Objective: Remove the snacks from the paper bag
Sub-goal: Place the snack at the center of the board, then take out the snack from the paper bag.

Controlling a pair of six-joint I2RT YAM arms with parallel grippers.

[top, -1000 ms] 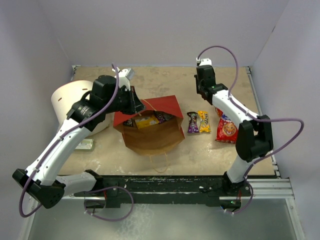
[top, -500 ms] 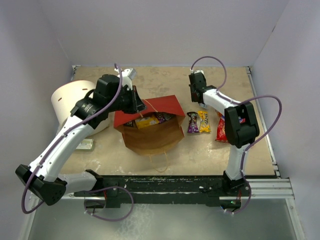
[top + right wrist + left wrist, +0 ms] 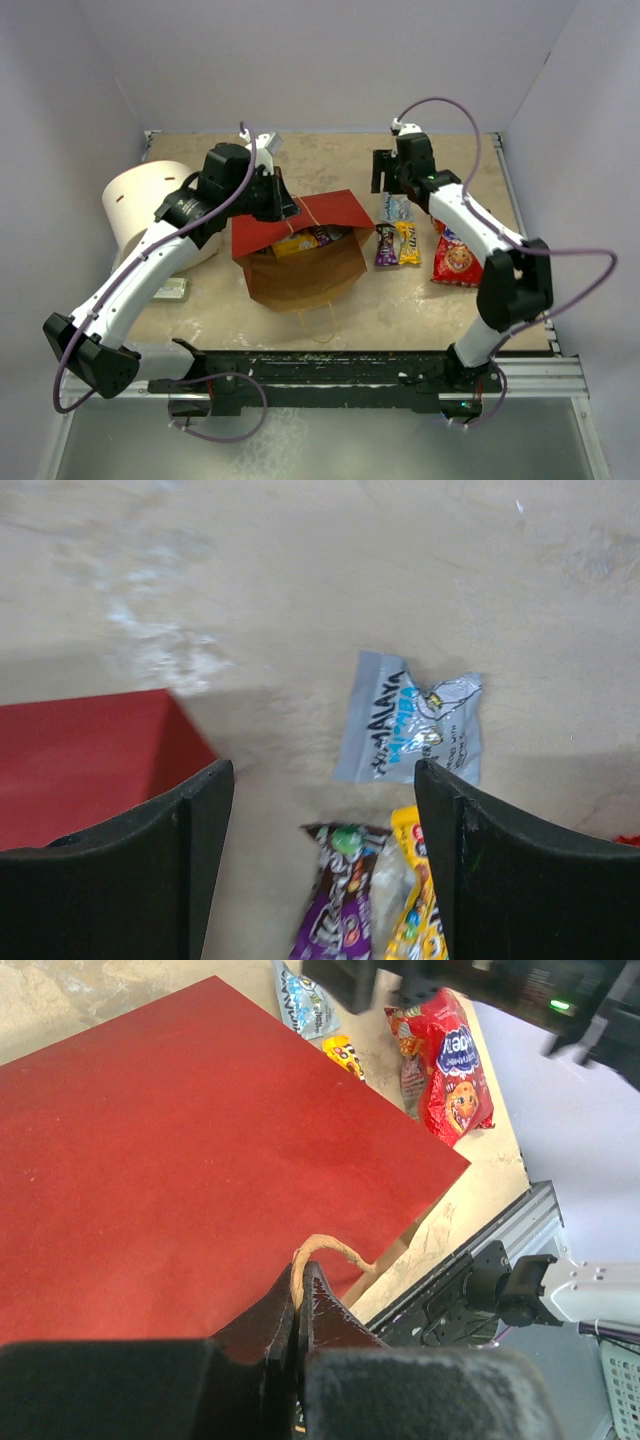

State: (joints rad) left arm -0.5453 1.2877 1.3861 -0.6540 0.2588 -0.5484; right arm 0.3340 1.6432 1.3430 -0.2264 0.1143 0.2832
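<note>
— Brown string is what the left gripper (image 3: 297,1305) pinches. Its fingers are closed tight on the string handle (image 3: 326,1249) of the paper bag (image 3: 190,1150).
— Why grip it there?
— My guess is that it anchors the bag and lifts the upper side, so the mouth gapes. From above, the bag lies on the table (image 3: 330,160) with its red panel up and its brown inside showing toward the near edge.
— And the right gripper (image 3: 320,775)?
— Its fingers are spread wide and hold nothing. A light-blue packet (image 3: 408,730) lies flat on the table below the gap, and neither finger touches it.
— So that one is out?
— Yes. It sits just beyond the purple packet (image 3: 335,915) and the yellow packet (image 3: 420,905), with the red cookie bag (image 3: 453,258) further right. They form a loose group to the right of the bag, clear of its mouth. That probably keeps the way in unblocked.
— Is the job finished?
— No. Several packets (image 3: 297,241) show inside the opening, under the red panel's edge. The right arm would need to reach in there next while the left holds the handle. The white tub (image 3: 140,205) behind the left arm seems to play no part.
</note>
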